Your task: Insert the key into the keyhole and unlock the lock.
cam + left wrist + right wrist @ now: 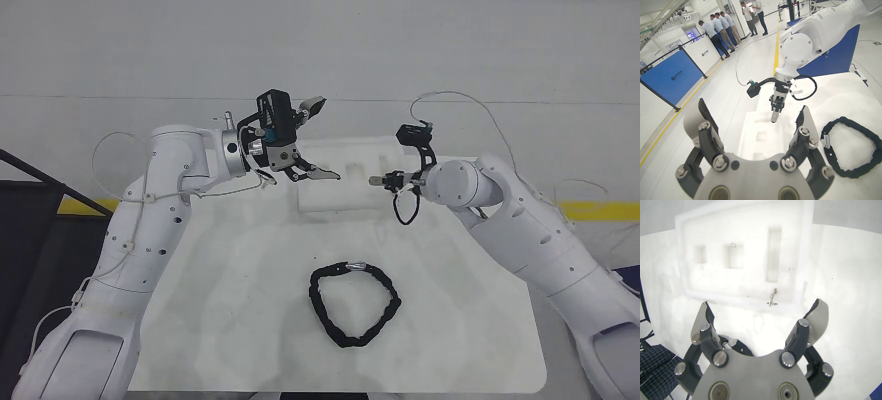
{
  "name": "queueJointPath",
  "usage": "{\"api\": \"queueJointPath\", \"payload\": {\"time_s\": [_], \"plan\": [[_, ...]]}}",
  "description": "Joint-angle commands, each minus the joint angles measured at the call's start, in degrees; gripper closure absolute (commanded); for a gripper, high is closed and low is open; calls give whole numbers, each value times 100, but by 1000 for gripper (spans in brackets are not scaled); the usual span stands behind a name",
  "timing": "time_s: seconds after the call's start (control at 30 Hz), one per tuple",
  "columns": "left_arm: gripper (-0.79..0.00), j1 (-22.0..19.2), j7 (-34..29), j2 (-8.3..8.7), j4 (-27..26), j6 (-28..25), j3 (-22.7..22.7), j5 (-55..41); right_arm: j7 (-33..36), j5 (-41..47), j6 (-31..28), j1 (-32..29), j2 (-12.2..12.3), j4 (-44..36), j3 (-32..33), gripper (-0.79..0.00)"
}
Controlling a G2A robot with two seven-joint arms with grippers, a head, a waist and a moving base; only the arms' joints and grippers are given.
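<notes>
A small silver key (772,298) with a thin ring stands stuck in the white foam tray (680,256), near its edge. My right gripper (762,309) hangs open just short of the key, nothing between its fingers. In the top view that gripper (378,181) sits at the tray's (335,196) right end. My left gripper (318,140) is open and empty, raised over the tray's left end. The black fabric-covered chain lock (353,303) lies in a loop in the middle of the table, its silver lock cylinder (355,267) facing the tray. The left wrist view shows the chain (853,147) and cylinder (826,141).
The foam tray has three sunken pockets; a tiny loose ring (733,245) lies at one. The white table (250,330) has bare room all around the chain. Past the table's far edge are floor, a blue barrier (670,75) and a blue cabinet (846,53).
</notes>
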Motion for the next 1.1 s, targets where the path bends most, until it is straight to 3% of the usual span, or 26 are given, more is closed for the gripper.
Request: {"api": "queueJointPath", "payload": {"time_s": [0.0, 0.1, 0.17, 0.27, 1.07], "plan": [[-785, 0, 0, 0, 0, 0, 0, 0, 128, 8, -86, 52, -62, 64, -42, -785], [-785, 0, 0, 0, 0, 0, 0, 0, 231, 25, -170, 106, -152, 173, -86, -757], [-785, 0, 0, 0, 0, 0, 0, 0, 306, -73, -189, 151, -201, 254, -134, -560], [-785, 0, 0, 0, 0, 0, 0, 0, 416, -196, -176, 206, -263, 380, -176, -388], [-785, 0, 0, 0, 0, 0, 0, 0, 817, -733, -327, 247, -563, 974, -116, -296]]}}
